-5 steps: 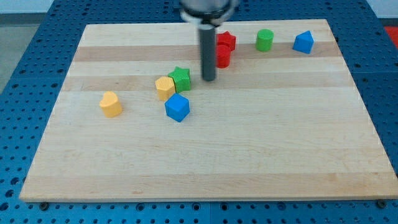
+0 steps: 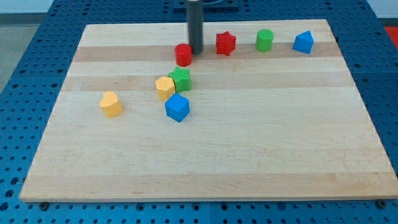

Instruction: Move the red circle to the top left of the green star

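Pale wooden board on blue, seemingly perforated table

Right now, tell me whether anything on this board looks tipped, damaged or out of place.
Nothing stands out. All blocks sit flat on the wooden board. The red circle rests against my tip, above the green star. The yellow block crowds the star's left side, which is merely tight.

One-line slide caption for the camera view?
My tip touches the red circle from the view's right, above the green star.
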